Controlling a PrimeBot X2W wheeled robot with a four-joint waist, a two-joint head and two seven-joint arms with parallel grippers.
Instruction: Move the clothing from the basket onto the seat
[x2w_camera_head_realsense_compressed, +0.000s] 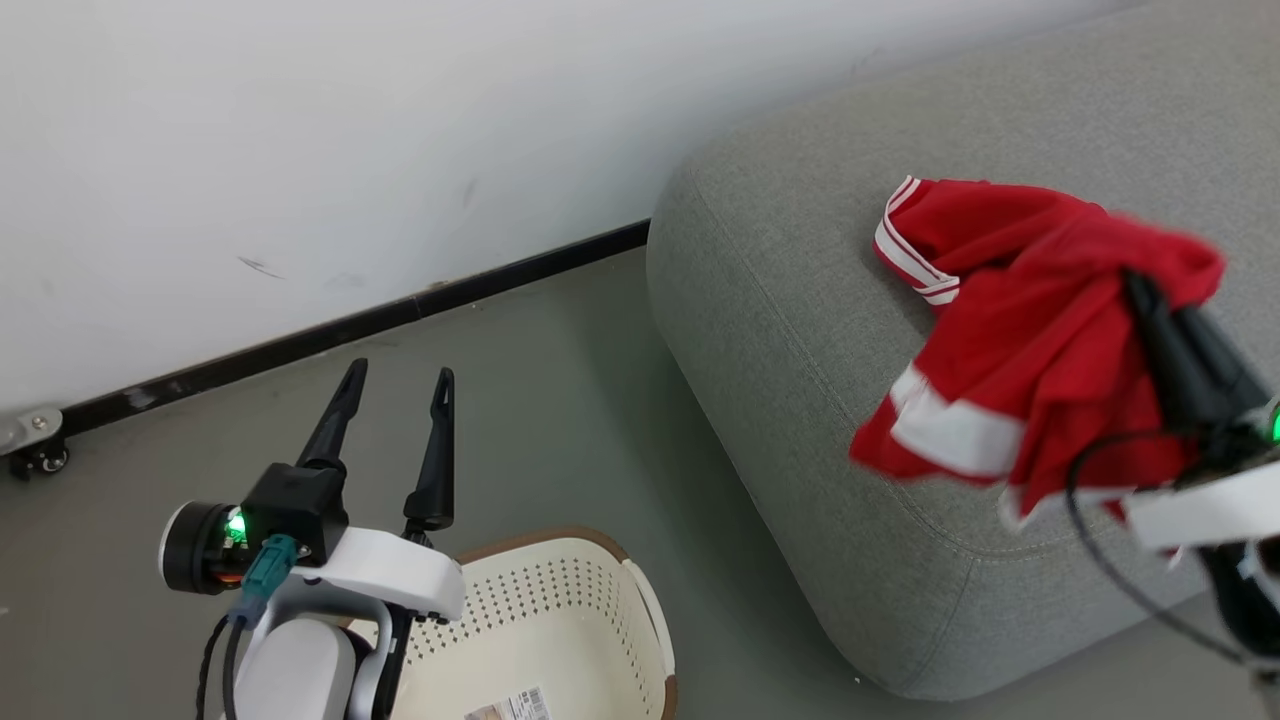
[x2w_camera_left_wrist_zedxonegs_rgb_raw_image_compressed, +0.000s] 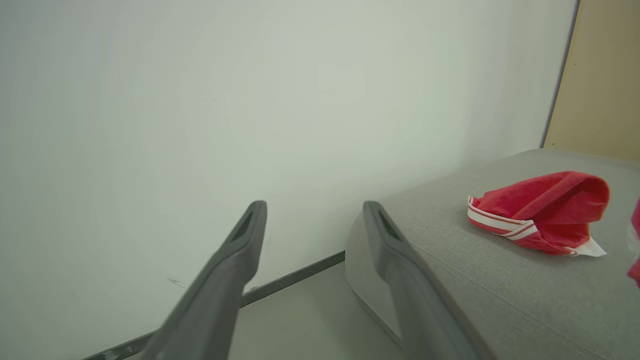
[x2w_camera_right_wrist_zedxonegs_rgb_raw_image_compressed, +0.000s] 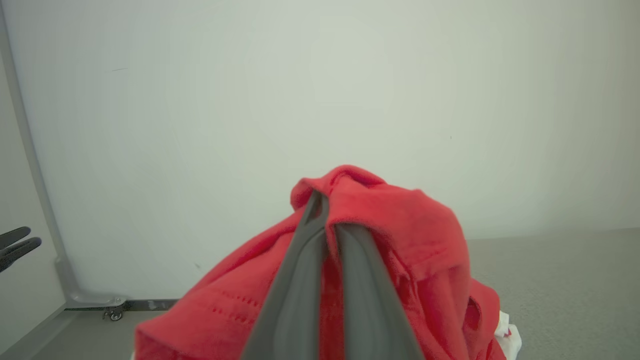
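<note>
Right gripper (x2w_camera_right_wrist_zedxonegs_rgb_raw_image_compressed: 327, 212) pinched a soft red garment (x2w_camera_head_realsense_compressed: 1040, 380) over the rounded grey fabric sofa (x2w_camera_head_realsense_compressed: 800, 330); next, surely, letting go.

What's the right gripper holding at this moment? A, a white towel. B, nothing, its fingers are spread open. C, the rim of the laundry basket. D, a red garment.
D: the right gripper has its two fingers pressed together on a red garment, which drapes around them over the grey sofa.
</note>
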